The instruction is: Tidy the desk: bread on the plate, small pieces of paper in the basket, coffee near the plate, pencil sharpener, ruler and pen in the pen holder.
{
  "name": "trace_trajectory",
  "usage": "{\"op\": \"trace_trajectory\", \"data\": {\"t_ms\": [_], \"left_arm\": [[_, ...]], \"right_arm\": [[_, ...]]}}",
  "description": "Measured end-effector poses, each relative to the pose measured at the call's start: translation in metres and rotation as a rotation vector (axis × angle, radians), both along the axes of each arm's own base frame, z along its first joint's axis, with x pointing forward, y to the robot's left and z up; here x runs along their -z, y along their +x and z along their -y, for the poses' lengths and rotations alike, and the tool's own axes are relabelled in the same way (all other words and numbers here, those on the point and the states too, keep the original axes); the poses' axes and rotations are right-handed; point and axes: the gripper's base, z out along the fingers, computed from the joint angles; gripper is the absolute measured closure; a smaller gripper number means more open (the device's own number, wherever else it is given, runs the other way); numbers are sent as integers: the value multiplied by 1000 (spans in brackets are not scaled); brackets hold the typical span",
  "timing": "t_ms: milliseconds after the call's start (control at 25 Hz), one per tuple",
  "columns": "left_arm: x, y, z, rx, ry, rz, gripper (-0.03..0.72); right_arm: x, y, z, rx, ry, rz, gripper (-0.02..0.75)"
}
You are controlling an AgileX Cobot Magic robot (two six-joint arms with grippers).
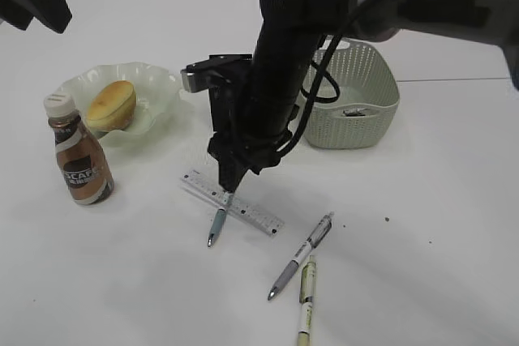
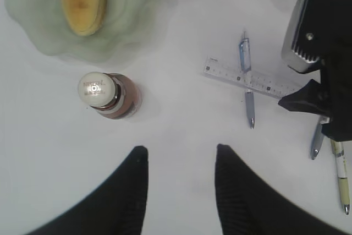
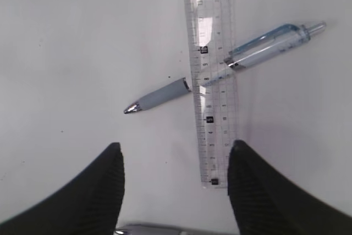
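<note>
On the left of the table [image 1: 438, 200] we see the coffee [image 1: 79, 160] beside the plate [image 1: 158, 87] with bread [image 1: 112, 104]; our left gripper [image 2: 179, 160] hangs open above. Mid-table, our open right gripper [image 3: 175, 158] hovers over the ruler [image 1: 232, 202] crossing a pen [image 1: 219, 224]. Two pens [image 1: 302, 255] lie rightward; the basket [image 1: 357, 103] seems to hold something dark

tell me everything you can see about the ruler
The ruler is a clear, flat plastic strip with printed black marks and numbers. It lies flat on the white table, across a blue pen whose barrel shows through it. The open right gripper hovers above its middle, not touching.
</note>
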Motion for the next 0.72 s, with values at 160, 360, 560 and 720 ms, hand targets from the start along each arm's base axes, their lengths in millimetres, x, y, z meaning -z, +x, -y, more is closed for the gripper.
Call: {"op": "trace_trajectory", "data": {"t_ms": [160, 360, 560, 720], "left_arm": [[0, 0, 0, 0, 0, -1, 384], [0, 0, 0, 0, 2, 0, 384], [0, 0, 0, 0, 2, 0, 384], [0, 0, 0, 0, 2, 0, 384]], "right_arm": [[23, 5, 0, -24, -61, 7, 299], [39, 10, -1, -47, -77, 30, 298], [48, 11, -1, -90, -79, 35, 298], [56, 11, -4, -120, -61, 24, 298]]}}
